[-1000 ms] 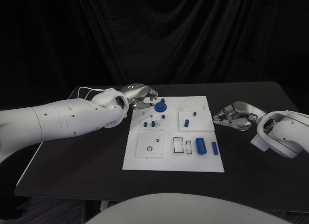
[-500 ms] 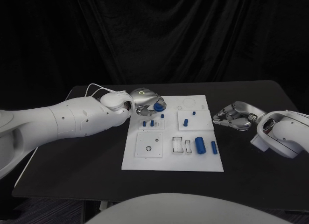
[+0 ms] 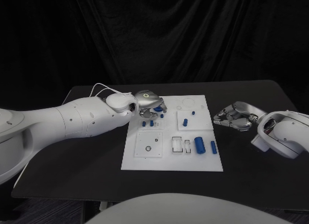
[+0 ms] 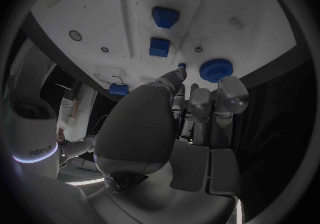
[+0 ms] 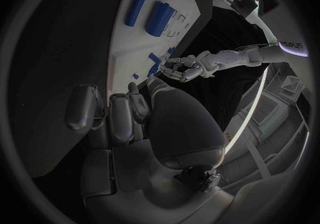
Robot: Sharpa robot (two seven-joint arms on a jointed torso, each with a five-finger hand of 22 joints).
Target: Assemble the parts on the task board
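Task board [image 3: 173,161]: white plate, centre of frame on black table [image 3: 73,163], long side running top to bottom.

Left hand [image 3: 149,103] over board's upper-left corner. Fingers [image 4: 226,96] extended side by side, narrow gaps; thumb [image 4: 170,81] reaching forward with tip at a small blue peg [image 4: 182,65]. Cannot tell whether tip touches the peg. Nothing seen clamped in the hand; blue round knob [image 4: 216,69] just beside the fingertips, apart from them in the left wrist view.

Two blue square blocks [image 4: 162,32] further out on the board, in line, one behind the other. In head view, small blue parts [image 3: 151,123] sit just below the left hand.

Right hand [image 3: 232,116] off the board, at its right edge, upper half, over bare table. Fingers [image 5: 110,114] curled in close together, holding nothing.

Other parts, head view: short blue peg [image 3: 186,122] right of centre in upper half; large blue cylinder [image 3: 201,146] and thin blue rod [image 3: 214,147] side by side, upright in frame, lower right of board. Rectangular cutouts [image 3: 177,145] just left of the cylinder; square plate with ring [image 3: 150,144] lower left.
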